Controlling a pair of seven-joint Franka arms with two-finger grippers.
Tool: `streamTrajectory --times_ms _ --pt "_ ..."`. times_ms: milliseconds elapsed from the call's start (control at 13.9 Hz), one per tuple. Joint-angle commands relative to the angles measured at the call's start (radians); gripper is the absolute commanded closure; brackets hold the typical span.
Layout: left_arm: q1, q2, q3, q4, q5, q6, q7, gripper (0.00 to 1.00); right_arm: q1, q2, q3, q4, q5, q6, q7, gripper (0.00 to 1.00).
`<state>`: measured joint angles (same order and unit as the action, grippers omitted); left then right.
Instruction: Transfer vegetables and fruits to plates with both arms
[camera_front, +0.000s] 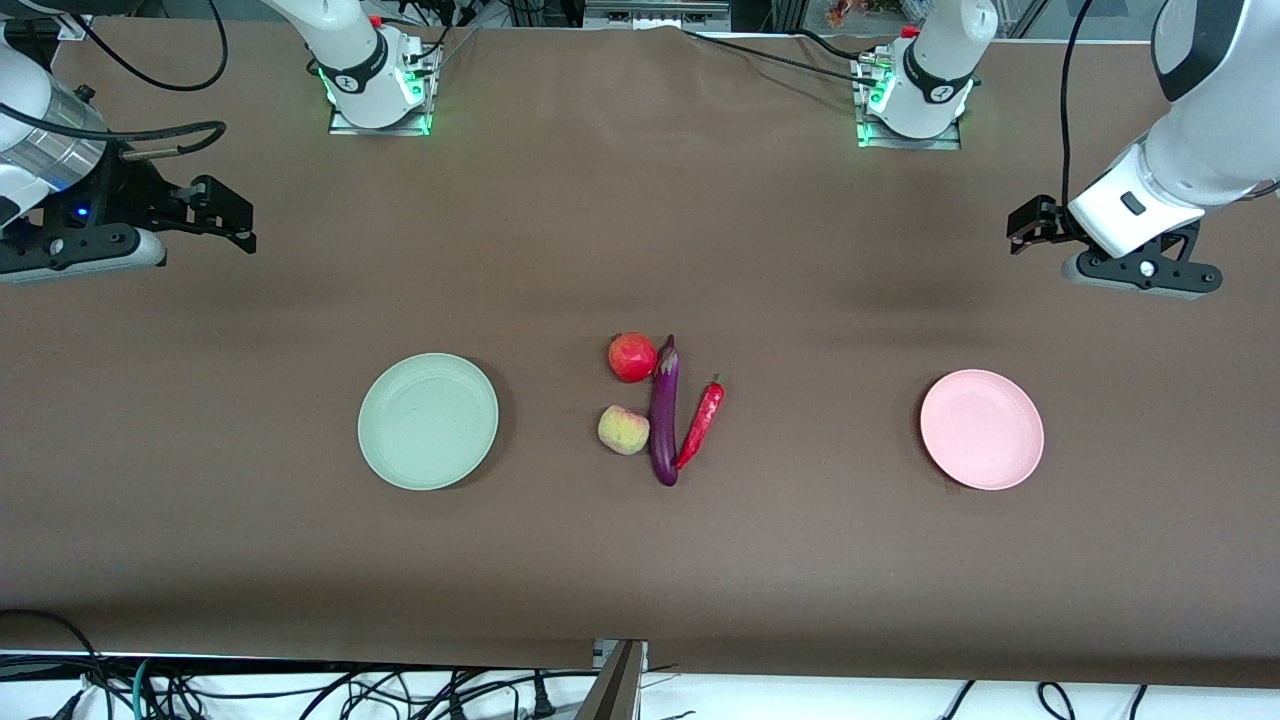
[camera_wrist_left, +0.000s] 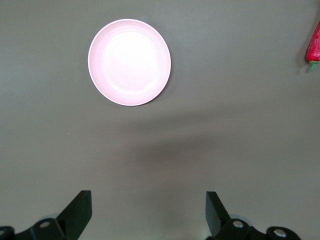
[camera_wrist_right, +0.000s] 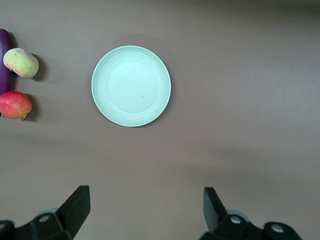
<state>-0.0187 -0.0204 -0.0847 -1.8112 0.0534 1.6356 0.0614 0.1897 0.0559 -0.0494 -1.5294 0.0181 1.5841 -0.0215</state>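
Note:
The purple eggplant (camera_front: 664, 412) lies at the table's middle. The red chili (camera_front: 701, 423) lies beside it toward the left arm's end. The red pomegranate (camera_front: 632, 357) and the peach (camera_front: 623, 430) lie beside it toward the right arm's end, the peach nearer the camera. The green plate (camera_front: 428, 421) and the pink plate (camera_front: 982, 429) are bare. My right gripper (camera_front: 232, 215) is open and empty, up over the table's right-arm end; its wrist view shows the green plate (camera_wrist_right: 131, 85), peach (camera_wrist_right: 20, 62) and pomegranate (camera_wrist_right: 14, 104). My left gripper (camera_front: 1026, 226) is open and empty over the other end; its wrist view shows the pink plate (camera_wrist_left: 129, 62).
The arm bases (camera_front: 378, 85) (camera_front: 912, 95) stand along the table's farthest edge. Cables (camera_front: 300, 690) hang below the table's near edge. A brown cloth (camera_front: 640, 560) covers the table.

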Motion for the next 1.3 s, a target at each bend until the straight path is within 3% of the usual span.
streamTrajectory --times_ms 0,216,577,793,1081,1225 --pt "-0.023 0.092 -0.036 0.104 -0.007 -0.057 0.002 0.0 0.002 -0.014 0.002 -0.008 0.003 0.007 0.005 0.0" --pt "-0.091 0.221 -0.037 0.22 -0.02 -0.05 -0.003 0.0 0.004 -0.014 0.003 -0.006 0.003 0.007 0.005 0.0" --pt "-0.263 0.537 -0.047 0.482 -0.027 0.019 -0.086 0.0 0.004 -0.014 0.003 0.0 0.006 0.008 0.005 0.0" --pt "-0.362 0.638 -0.05 0.483 -0.012 0.194 -0.107 0.0 0.004 -0.013 0.002 0.001 0.006 0.019 0.006 0.0" --pt "-0.408 0.758 -0.052 0.444 -0.007 0.445 -0.107 0.0 0.004 -0.011 0.003 0.002 0.006 0.02 0.006 0.0" --pt "-0.429 0.796 -0.049 0.426 -0.006 0.51 -0.107 0.0 0.004 -0.01 0.003 0.002 0.006 0.02 0.006 0.0"
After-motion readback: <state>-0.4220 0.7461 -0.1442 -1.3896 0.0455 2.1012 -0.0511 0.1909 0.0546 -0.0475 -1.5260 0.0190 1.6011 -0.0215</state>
